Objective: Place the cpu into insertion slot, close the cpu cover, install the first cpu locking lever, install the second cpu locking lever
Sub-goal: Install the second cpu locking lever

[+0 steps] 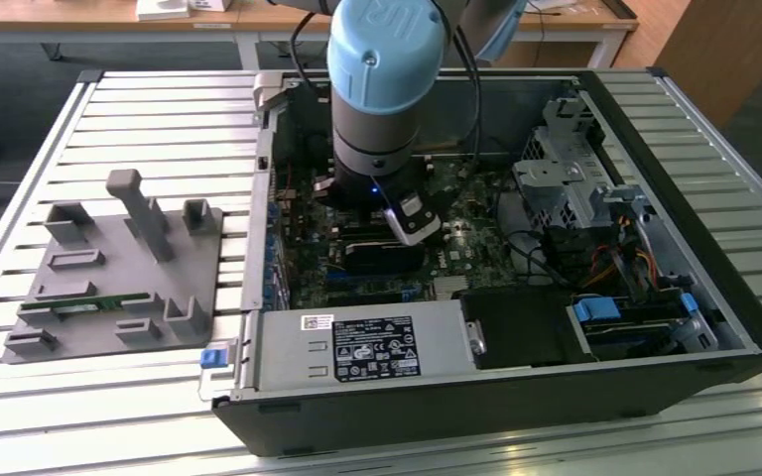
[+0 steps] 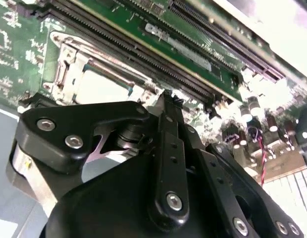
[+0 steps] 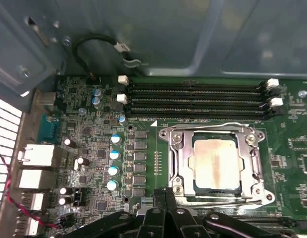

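The cpu (image 3: pixel 216 163), a silvery square chip, lies flat in the insertion slot (image 3: pixel 174 190) on the green motherboard. The cpu cover (image 3: pixel 181 157), a thin metal frame, lies down around the chip. A wire locking lever (image 3: pixel 208 126) runs along the socket edge nearest the memory slots, and another (image 3: pixel 220 203) runs along the opposite edge. My gripper (image 3: pixel 165 192) is shut with nothing between its black fingers. Its tips hover just beside the socket's corner. In the second wrist view the gripper (image 2: pixel 167 97) points at the board next to the bright cpu (image 2: pixel 100 88).
Several long black memory slots (image 3: pixel 198 99) run beside the socket. My arm (image 1: pixel 378 89) reaches down into the open computer case (image 1: pixel 698 297). The power supply (image 1: pixel 361 347) and a drive cage (image 1: pixel 567 178) crowd the sides. A grey fixture (image 1: pixel 116 268) stands on the slatted table.
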